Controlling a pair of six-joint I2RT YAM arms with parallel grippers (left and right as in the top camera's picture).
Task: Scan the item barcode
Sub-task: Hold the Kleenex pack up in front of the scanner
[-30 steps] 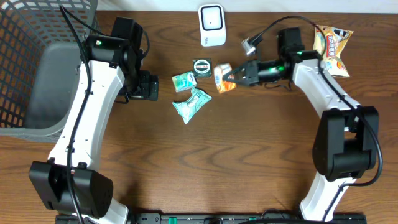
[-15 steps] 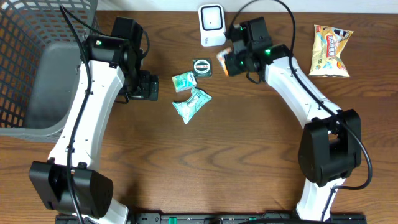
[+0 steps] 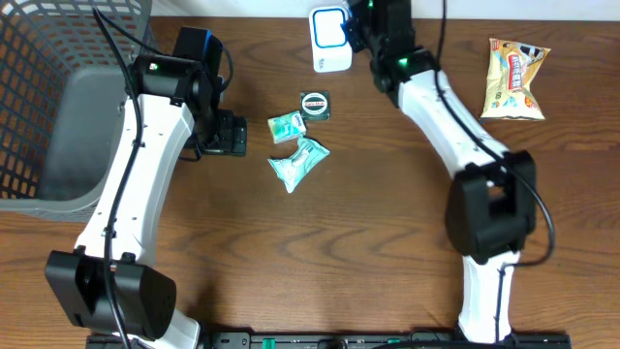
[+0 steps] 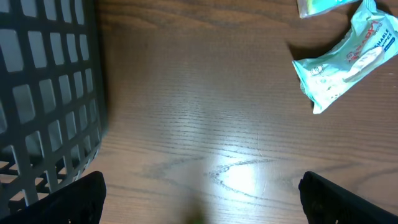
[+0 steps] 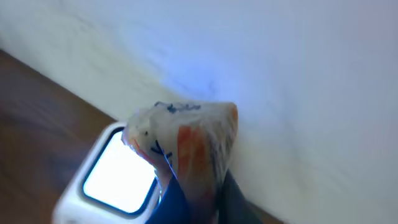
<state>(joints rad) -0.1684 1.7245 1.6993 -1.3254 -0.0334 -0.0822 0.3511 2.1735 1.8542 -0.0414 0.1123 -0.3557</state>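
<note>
Wood table (image 3: 291, 252) below, left gripper (image 4: 202, 193) hanging wide apart, idle. Right gripper (image 5: 193, 202) is up at the lit scanner (image 5: 118, 177), clamped on the orange-white packet (image 5: 186, 146). Scanning step, I'd say; next, face its barcode to that window.

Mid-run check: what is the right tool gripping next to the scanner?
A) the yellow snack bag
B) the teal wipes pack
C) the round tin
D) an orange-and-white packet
D: the right wrist view shows the right tool shut on the orange-and-white packet, held up close beside the lit scanner.
</note>
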